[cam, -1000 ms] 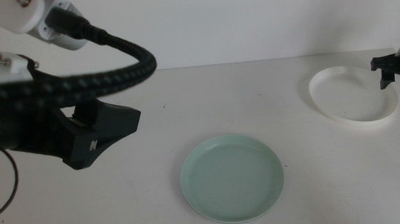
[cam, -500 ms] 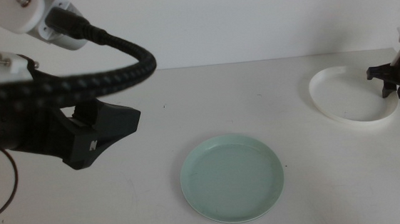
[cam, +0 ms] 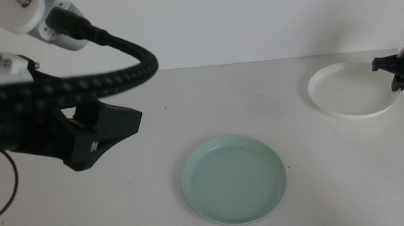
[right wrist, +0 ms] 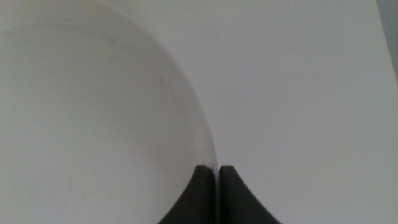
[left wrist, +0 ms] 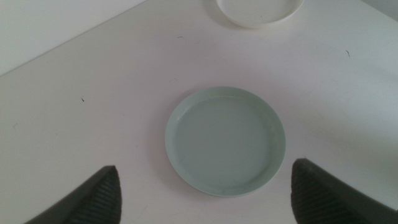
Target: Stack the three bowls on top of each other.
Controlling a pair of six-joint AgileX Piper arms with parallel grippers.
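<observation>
Right gripper (cam: 401,74) pinches white bowl (cam: 345,91) rim at 3 o'clock; light, stiff, slippery plastic. Left gripper (left wrist: 205,193) spread above mint bowl (left wrist: 225,140).

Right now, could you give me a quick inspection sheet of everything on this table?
Surface: white table, a few small dark specks.
Job's things: mint green bowl near the front centre; white bowl at the far right; no grey bowl in view; nothing stacked.
Clutter: nothing seen.
Grippers: right gripper has its jaws shut on the white bowl's rim; left gripper hangs above the green bowl, jaws wide apart.
Cables: black braided cable arches over the left arm.
Surroundings: plain white wall.
</observation>
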